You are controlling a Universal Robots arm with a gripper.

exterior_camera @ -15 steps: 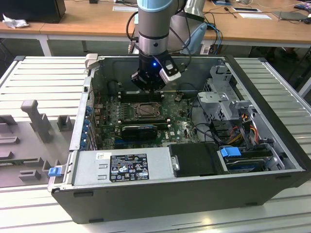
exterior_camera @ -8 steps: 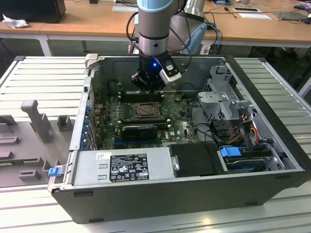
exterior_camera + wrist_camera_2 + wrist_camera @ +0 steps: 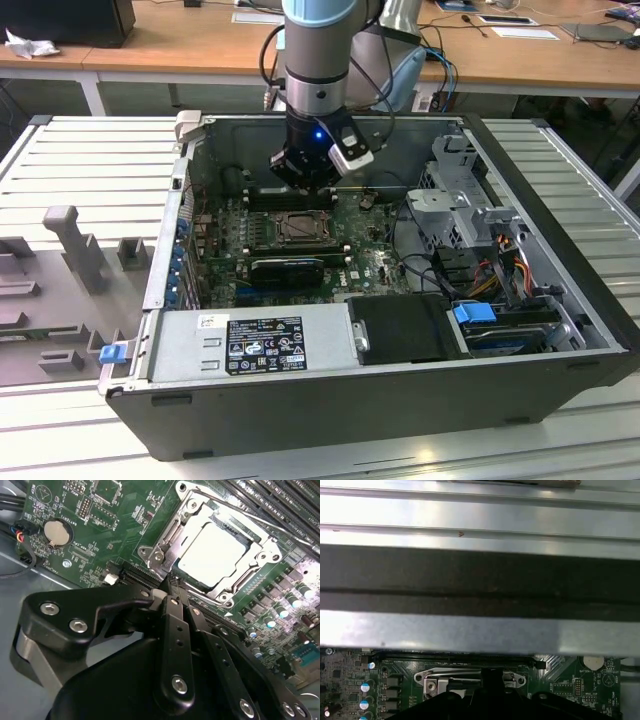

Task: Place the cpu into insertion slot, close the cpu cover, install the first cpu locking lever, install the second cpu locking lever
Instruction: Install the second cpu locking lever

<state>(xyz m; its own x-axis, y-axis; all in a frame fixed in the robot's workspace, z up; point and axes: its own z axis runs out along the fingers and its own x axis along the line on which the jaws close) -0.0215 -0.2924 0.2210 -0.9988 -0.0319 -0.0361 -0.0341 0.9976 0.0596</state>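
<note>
Chip [image 3: 212, 555] sitting flat in the socket [image 3: 240, 534], silver top showing through the square cut-out of the cover [image 3: 260, 560]. Cover lying down over it, not tilted up. Thin wire lever [image 3: 250, 511] running along the far edge of the cover, next to the memory slots [image 3: 280, 500]; can't tell if it's hooked in.

Tool [image 3: 172, 587] right at the near edge of the socket frame in the second wrist view, fingers [image 3: 170, 630] clenched tip to tip, nothing visibly pinched between them. Can't say for sure if the tips are actually touching the frame or hanging just above it.

In the exterior view, tool [image 3: 303, 185] at about 12 o'clock of the socket, arm [image 3: 318, 60] coming straight down into the open case [image 3: 560, 380]. Long black card [image 3: 287, 270] at 6 o'clock of the socket, all on the green board [image 3: 375, 262]. Coin battery [image 3: 55, 532] also on the board, well apart from the socket. Drive cage [image 3: 470, 200] off at 3 o'clock, silver power supply [image 3: 250, 340] further out at 6 o'clock.

Case lying on its side on the slatted metal desk [image 3: 80, 170], grey fixtures [image 3: 70, 240] out at 9 o'clock.
</note>
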